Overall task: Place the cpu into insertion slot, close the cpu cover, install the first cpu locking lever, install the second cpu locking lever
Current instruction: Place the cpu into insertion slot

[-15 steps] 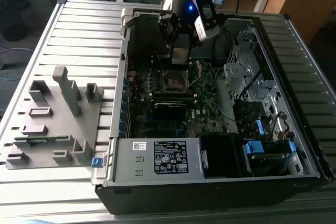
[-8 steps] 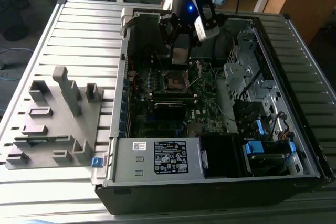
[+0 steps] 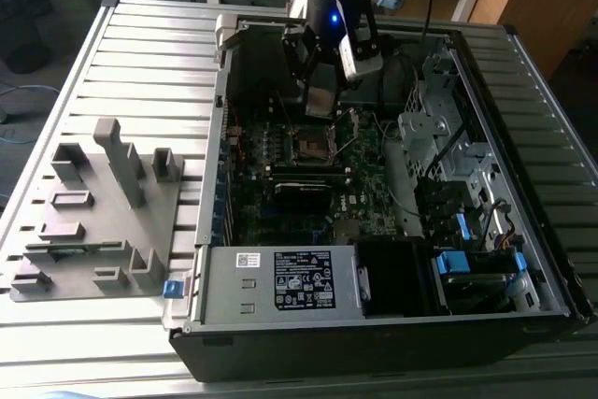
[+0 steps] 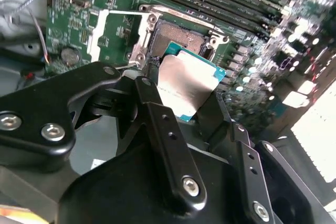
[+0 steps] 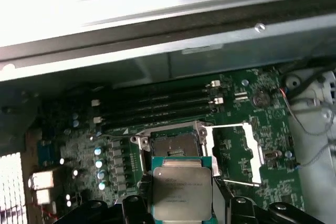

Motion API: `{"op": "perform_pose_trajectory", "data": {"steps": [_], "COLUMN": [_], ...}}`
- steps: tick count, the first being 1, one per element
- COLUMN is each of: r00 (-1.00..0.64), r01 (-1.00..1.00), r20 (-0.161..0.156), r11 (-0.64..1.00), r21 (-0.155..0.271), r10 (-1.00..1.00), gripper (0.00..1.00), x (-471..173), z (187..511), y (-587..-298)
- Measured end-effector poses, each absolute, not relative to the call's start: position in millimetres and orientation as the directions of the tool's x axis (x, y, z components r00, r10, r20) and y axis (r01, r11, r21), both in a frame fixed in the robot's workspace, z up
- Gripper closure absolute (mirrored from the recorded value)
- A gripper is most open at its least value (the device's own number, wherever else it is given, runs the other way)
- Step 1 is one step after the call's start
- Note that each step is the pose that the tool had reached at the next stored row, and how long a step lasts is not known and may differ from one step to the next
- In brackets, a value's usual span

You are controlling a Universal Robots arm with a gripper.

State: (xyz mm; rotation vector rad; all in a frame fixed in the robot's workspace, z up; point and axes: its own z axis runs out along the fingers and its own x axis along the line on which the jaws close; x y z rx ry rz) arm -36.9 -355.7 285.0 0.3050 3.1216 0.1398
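Holders (image 3: 93, 221) of moulded grey plastic lie well to the exterior view's left of the small square insertion slot (image 3: 308, 145), silver-rimmed and dark-centred, on the green motherboard (image 3: 364, 203). Close above that slot hangs the black gripper (image 3: 320, 91), its fingers clamped on opposite edges of the flat silver-tan square cpu (image 4: 186, 85), not yet seated. Beside the slot, the thin silvery frame-shaped cpu cover (image 5: 255, 153) lies swung open.
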Motion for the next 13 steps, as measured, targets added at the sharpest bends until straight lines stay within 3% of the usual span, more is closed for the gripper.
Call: {"op": "perform_pose_trajectory", "data": {"steps": [13], "r00": [-0.921], "r01": [0.388], "r20": [0.007], "r11": [0.917], "r21": [0.089], "r10": [0.389], "gripper": [0.46], "x": [-36.9], "z": [277.7], "y": [-355.7]}}
